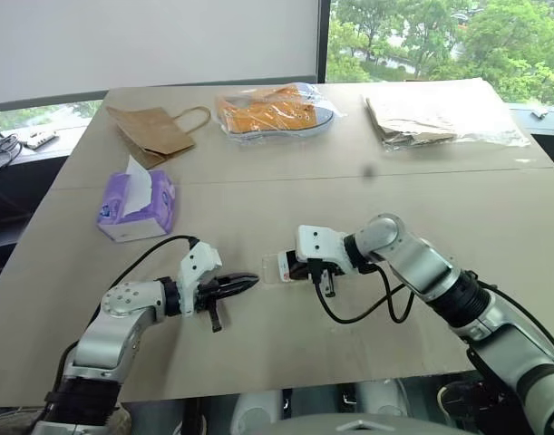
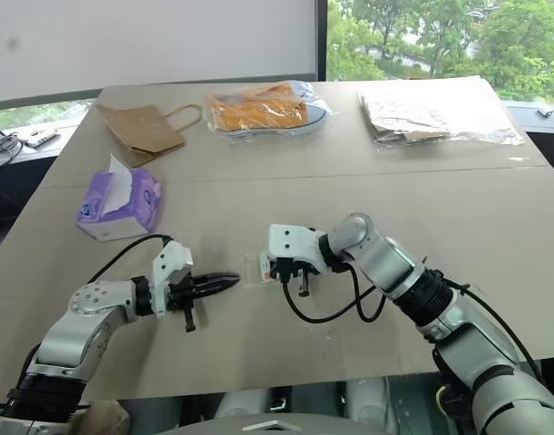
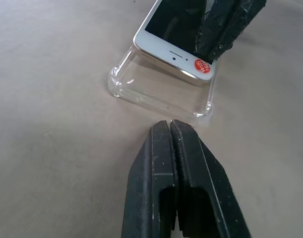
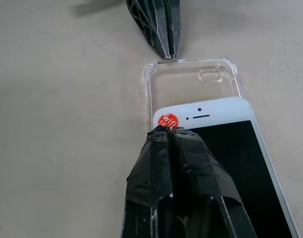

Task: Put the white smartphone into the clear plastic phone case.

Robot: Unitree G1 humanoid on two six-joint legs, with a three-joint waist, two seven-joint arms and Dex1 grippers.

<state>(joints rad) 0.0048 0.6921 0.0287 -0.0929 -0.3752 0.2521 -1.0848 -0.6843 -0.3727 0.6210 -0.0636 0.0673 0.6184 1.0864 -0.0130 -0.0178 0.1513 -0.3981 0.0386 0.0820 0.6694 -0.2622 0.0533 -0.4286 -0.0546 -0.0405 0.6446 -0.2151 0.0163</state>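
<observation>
Your right gripper (image 4: 166,130) was pressed together, its tips resting on the white smartphone with the black screen (image 4: 230,148), which lay partly over the clear plastic phone case (image 4: 191,82). Your left gripper (image 3: 171,124), also pressed together, sat just beside that case's end rim.

A purple tissue pack (image 1: 136,207) sits near the desk's (image 1: 286,353) left edge. Along the far edge lie a brown paper bag (image 1: 154,131), an orange bagged item (image 1: 275,111) and a bagged paper stack (image 1: 435,113).
</observation>
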